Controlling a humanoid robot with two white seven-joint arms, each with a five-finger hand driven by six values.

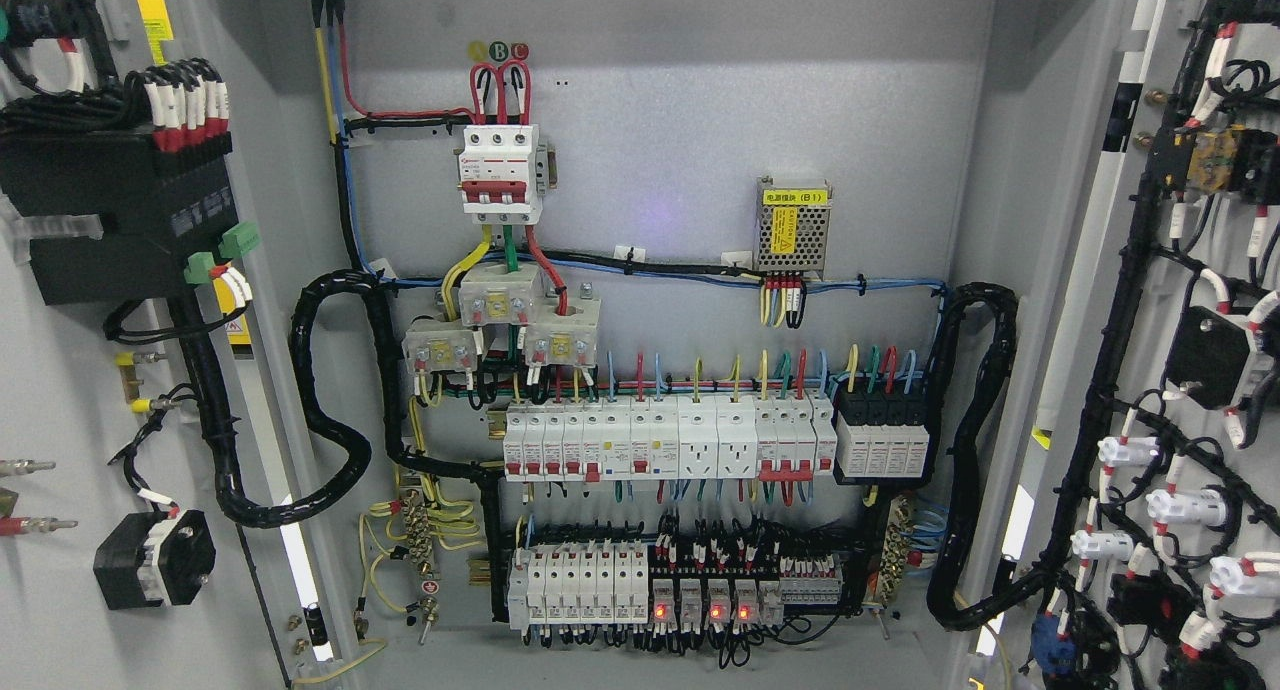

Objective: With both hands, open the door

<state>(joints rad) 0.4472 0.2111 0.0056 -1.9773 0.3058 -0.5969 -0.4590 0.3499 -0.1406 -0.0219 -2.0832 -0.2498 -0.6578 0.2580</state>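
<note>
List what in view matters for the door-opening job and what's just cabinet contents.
Job:
left door, swung open
right door, swung open

Not the job:
main breaker
power supply
breaker row
relays with red lights
black conduit

No robot hands in view.

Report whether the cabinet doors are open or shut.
Open: left door and right door swung outward, breakers exposed. No hands in view.
</note>
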